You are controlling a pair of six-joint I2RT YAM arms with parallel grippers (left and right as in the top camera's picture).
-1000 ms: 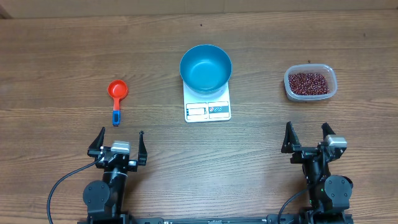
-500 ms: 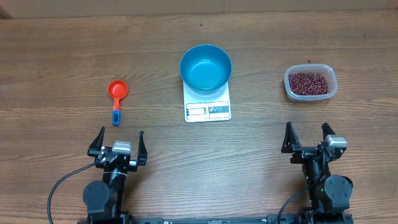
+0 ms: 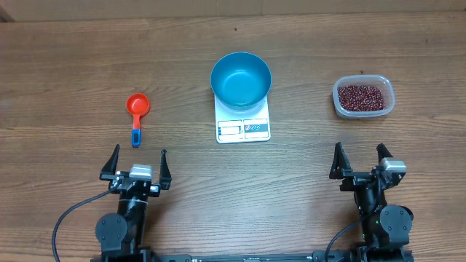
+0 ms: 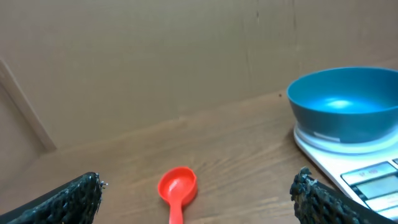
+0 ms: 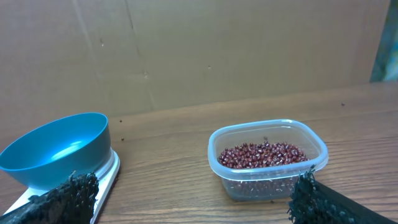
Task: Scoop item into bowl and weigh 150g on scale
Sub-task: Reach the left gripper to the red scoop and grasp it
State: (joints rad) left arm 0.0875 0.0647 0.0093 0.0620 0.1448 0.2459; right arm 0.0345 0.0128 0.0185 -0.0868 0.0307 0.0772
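Black left arm (image 3: 119, 227) and right arm (image 3: 384, 218), grey wrist blocks (image 3: 140, 173), rough-textured claw fingers (image 4: 69, 202), black cables (image 3: 73, 212)

Blue bowl (image 3: 241, 78), white scale (image 3: 243, 128), maroon beans (image 3: 360, 96), perhaps pale-flecked.

No text, number or brand can be read in any view. The only printed marks are on the scale (image 3: 243, 129), on the strip left uncovered by the bowl (image 3: 241, 78). There a display window (image 3: 230, 130) sits beside the blue-marked buttons (image 3: 255, 129). From overhead these marks are too small and blurred to make out. The left wrist view catches only a corner of the same strip, and its lines are illegible too.
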